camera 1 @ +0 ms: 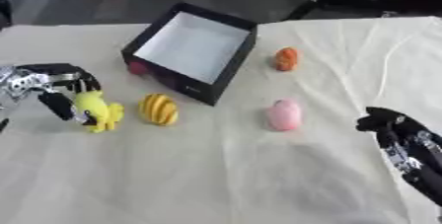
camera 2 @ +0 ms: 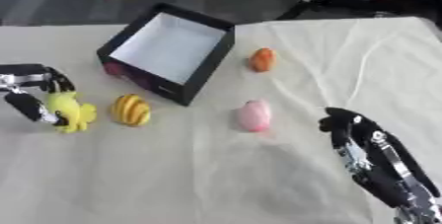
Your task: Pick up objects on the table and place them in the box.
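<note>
Left hand (camera 1: 54,90) is curled round the yellow toy (camera 1: 96,111) at the bench's left edge, fingers over its top and thumb in front. Toy looks like it sits on the cloth, though the view is too soft to be sure it isn't just lifted. It reads as a small soft plush: light, squashy, not fragile, unlikely to slip. Best hold is across the fat body, not the feet.

Just right of it: striped toy (camera 1: 159,109), rounded, probably needs a wider pinch across its middle. Past that, the box (camera 1: 235,57), black walls, white inside, nothing in it that I can see. Something red (camera 1: 138,67) sits against its left wall. Pink toy (camera 1: 284,114) and orange toy (camera 1: 286,58) lie right of the box, well apart.

Right hand (camera 2: 349,122) is idle lower right, fingers curled, grasping nothing.
</note>
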